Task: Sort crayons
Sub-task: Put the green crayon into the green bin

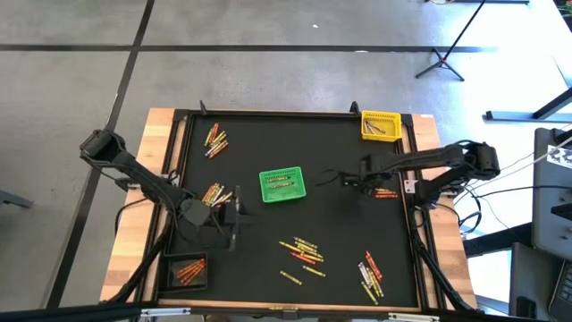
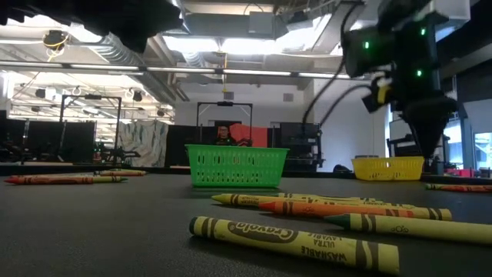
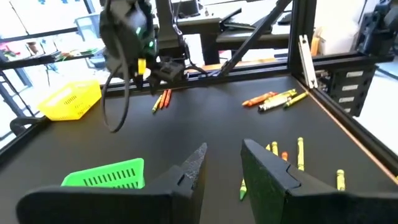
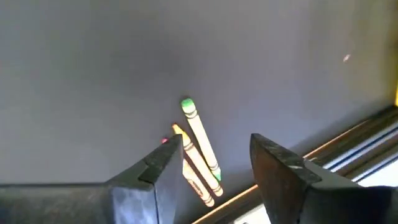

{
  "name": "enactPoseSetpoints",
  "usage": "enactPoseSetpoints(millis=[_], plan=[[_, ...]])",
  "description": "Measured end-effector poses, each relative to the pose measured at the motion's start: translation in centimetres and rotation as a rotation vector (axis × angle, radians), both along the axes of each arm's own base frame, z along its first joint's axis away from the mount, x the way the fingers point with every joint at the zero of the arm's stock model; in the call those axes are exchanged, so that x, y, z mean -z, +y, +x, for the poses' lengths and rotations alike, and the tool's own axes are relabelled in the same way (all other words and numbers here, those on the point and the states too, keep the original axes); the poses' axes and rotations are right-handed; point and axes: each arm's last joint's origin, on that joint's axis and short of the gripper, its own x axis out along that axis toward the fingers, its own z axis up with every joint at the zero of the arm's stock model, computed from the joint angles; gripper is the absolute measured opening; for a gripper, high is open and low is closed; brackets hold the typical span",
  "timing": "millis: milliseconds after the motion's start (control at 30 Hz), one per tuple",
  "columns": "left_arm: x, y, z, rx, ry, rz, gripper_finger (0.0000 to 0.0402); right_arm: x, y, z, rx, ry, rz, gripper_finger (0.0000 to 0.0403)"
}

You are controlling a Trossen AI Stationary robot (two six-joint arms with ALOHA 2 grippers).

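— Where are the crayons (image 1: 302, 251)?
— Scattered in clusters over the black mat (image 1: 268, 143); a few lie in the yellow basket (image 1: 380, 124) and the black basket (image 1: 187, 271).
— The right gripper (image 4: 211, 165)?
— Hanging low near the mat's right edge, fingers apart, nothing between them (a green crayon (image 4: 200, 140) lies just below).
— The left gripper (image 3: 222, 163)?
— Beside the green basket (image 1: 282, 185), fingers parted, empty.

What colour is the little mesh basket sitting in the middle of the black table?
Bright green: the small green mesh basket shows best in the high view.
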Motion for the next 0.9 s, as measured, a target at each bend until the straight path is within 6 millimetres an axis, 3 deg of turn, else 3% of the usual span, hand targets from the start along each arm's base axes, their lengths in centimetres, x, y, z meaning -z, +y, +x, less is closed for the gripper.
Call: enactPoseSetpoints(millis=[267, 900], plan=[[-0.1, -0.2, 0.0, 0.008, -0.003, -0.001, 0.0086, 2.3, -1.5, -0.5, 0.042, -0.064, 0.071, 0.0181], [-0.1, -0.2, 0.0, 0.008, -0.001, -0.001, 0.0086, 4.5, -1.4, -1.5, -0.004, -0.071, 0.091, 0.0181]])
